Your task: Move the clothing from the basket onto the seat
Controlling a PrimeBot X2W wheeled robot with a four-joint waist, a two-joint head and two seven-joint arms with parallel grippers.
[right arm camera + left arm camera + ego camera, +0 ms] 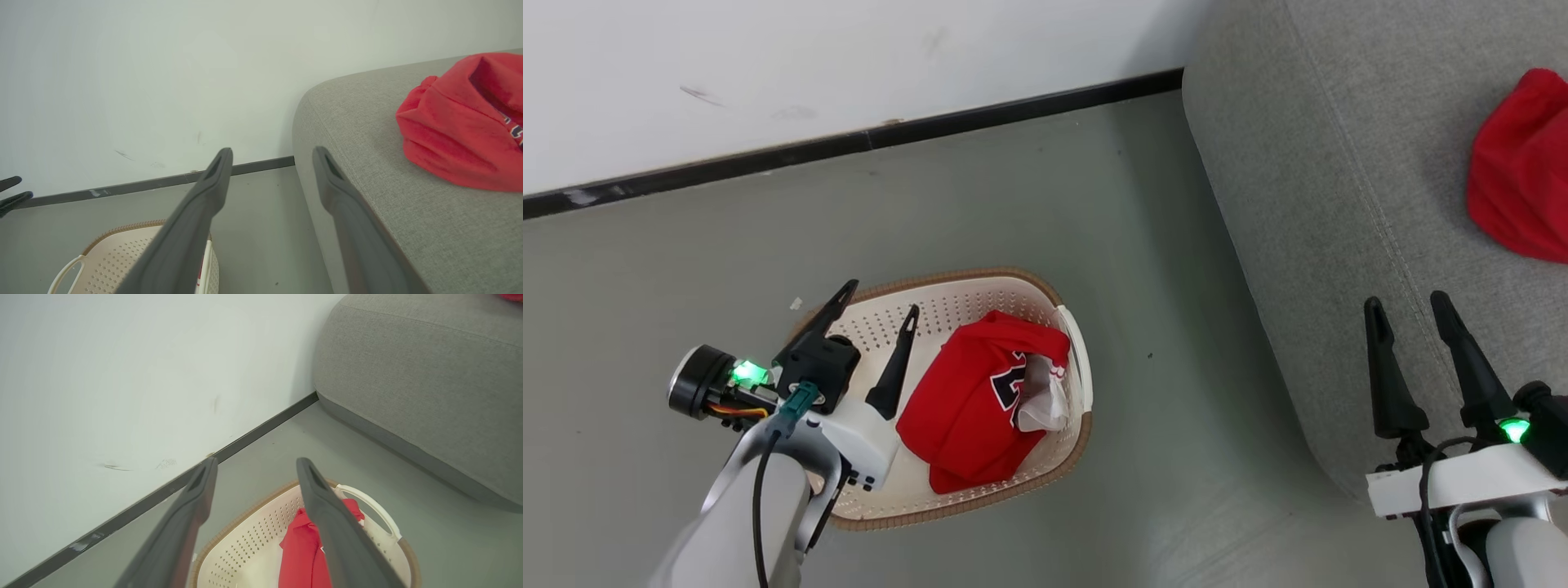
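The large grey fabric sofa [1339,204] on the right carries one crumpled red garment [1523,171]. Left of it, on the floor [1094,204], the oval cream perforated plastic basket [964,304] holds a bunched red jersey [964,400] with dark lettering, white cloth [1045,400] tucked at its right. A shallow pinch might lift one and drop the other short. The left gripper [882,296] hangs spread and empty over the basket's left half; the right gripper [1405,299], likewise released, hovers beside the sofa.

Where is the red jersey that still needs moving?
In the head view the red jersey lies in the right half of the basket, just right of the open left gripper and left of the seat.
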